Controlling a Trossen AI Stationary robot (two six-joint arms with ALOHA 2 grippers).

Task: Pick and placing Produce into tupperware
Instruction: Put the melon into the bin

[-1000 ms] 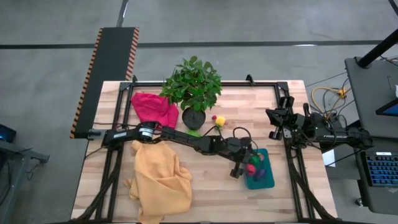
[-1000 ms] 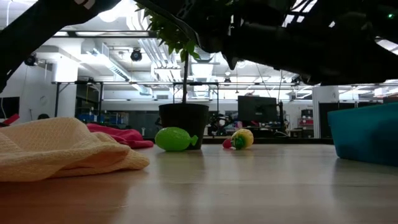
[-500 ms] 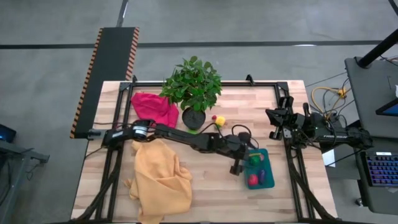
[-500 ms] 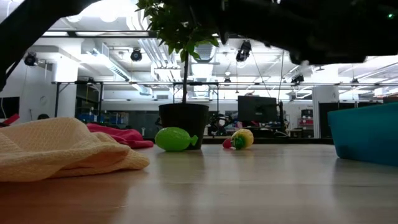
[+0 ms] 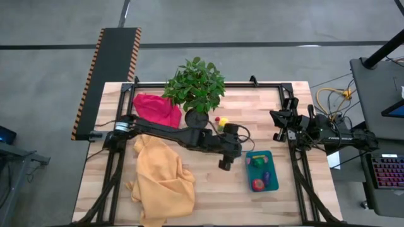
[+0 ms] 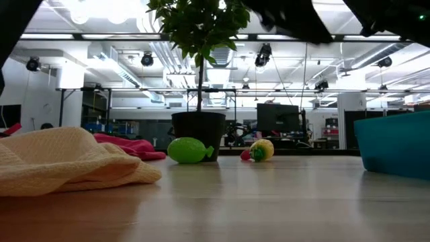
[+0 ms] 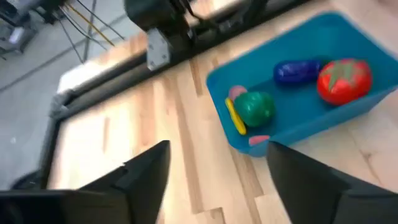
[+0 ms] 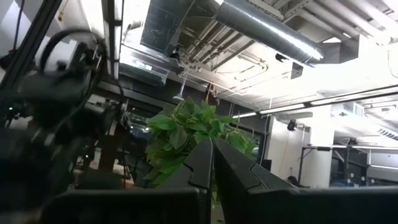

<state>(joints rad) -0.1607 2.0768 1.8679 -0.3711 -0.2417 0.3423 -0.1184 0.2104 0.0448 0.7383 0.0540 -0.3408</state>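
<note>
The teal tupperware [image 5: 261, 170] stands near the table's right side and also shows in the left wrist view [image 7: 348, 118] and the low view [image 6: 396, 144]. In it lie a red tomato [image 7: 344, 79], a purple piece [image 7: 297, 71], a green piece [image 7: 254, 107] and yellow and pink bits. A green fruit [image 5: 197, 133] and a yellow-and-red piece [image 5: 221, 121] rest on the table by the plant pot. My left gripper [image 5: 225, 164] hangs open and empty to the left of the tupperware, with its fingers wide apart in its wrist view [image 7: 217, 186]. My right gripper [image 5: 278, 129] waits shut at the table's right edge [image 8: 211, 163].
A leafy potted plant [image 5: 196, 88] stands at the far middle, with a red cloth [image 5: 156, 109] to its left. A yellow cloth [image 5: 163, 180] lies crumpled at the near left. Bare wood [image 5: 221, 195] shows between the yellow cloth and the tupperware.
My left gripper has drawn back from over the tupperware toward the table's left and has risen, its arm leaving the top of the low view. The red piece seen beside its fingers a second ago now lies toward the tupperware's near end.
</note>
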